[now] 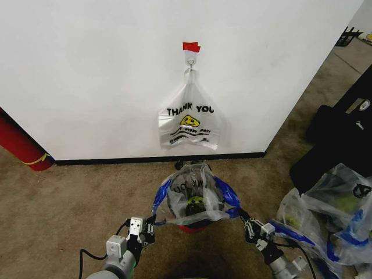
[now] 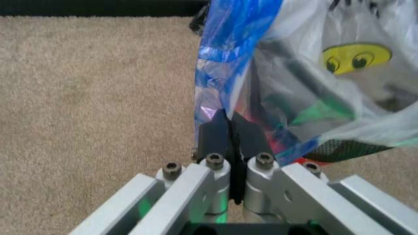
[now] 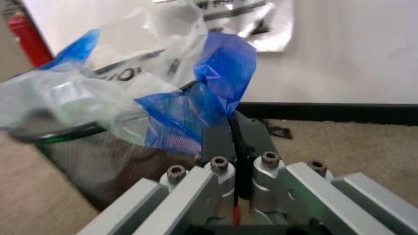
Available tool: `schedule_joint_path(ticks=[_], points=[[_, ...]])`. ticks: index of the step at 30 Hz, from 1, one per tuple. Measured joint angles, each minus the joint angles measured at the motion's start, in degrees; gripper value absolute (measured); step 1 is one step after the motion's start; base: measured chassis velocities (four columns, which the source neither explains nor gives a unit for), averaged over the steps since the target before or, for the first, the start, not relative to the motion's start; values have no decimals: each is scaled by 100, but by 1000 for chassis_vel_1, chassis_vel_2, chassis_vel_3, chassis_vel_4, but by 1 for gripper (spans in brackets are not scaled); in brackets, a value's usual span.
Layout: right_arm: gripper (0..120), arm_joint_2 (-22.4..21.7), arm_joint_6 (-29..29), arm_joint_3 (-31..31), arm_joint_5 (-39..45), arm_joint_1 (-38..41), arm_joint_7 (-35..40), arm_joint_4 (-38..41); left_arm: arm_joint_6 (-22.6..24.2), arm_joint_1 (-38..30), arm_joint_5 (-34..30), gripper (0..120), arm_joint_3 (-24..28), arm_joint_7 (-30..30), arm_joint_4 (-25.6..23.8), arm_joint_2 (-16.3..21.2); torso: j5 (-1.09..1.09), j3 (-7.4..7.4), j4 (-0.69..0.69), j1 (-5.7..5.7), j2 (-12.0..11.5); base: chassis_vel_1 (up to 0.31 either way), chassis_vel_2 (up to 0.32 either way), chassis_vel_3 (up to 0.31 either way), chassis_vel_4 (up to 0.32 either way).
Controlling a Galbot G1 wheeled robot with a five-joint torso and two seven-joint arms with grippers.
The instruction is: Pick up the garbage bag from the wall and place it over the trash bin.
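Note:
The garbage bag (image 1: 195, 196), translucent with blue patches and a yellow smiley face, sits spread over the trash bin (image 1: 189, 228), whose red base shows beneath it. My left gripper (image 1: 152, 224) is shut on the bag's blue edge (image 2: 225, 73) on the bin's left side. My right gripper (image 1: 244, 223) is shut on the blue handle (image 3: 216, 83) on the right side. The black mesh of the trash bin (image 3: 98, 161) shows under the plastic. Behind stands the wall (image 1: 87, 70) with its hook (image 1: 190, 58) and red tape (image 1: 190, 46).
A whiter "THANK YOU" smiley bag (image 1: 190, 123) hangs from the hook just behind the bin. A red cylinder (image 1: 20, 145) leans at the wall's left end. Bulging clear-and-blue bags (image 1: 337, 221) and black objects (image 1: 343, 133) crowd the right. Bare carpet lies to the left.

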Motion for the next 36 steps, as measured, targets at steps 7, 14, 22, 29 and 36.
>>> schedule_joint_path(ticks=[7,14,22,29,36], points=[[0,-199,8,136,-248,170,63,-307,-9,210,202,0,-22,114,49,190,0,0,2,0,0,0,0,0,0],[0,-258,-431,1,-510,482,526,-470,265,-353,261,0,212,107,403,294,0,0,0,0,0,0,0,0,0],[0,-295,-916,-165,-706,816,945,-587,503,-695,475,0,426,169,685,318,0,0,1,0,0,0,0,0,0],[0,-359,-1057,-281,-824,896,834,-570,622,-601,751,0,490,298,655,318,0,0,1,0,0,0,0,0,0],[0,-416,-845,-207,-736,770,469,-413,567,-377,684,0,311,277,223,353,0,0,1,0,0,0,0,0,0]])
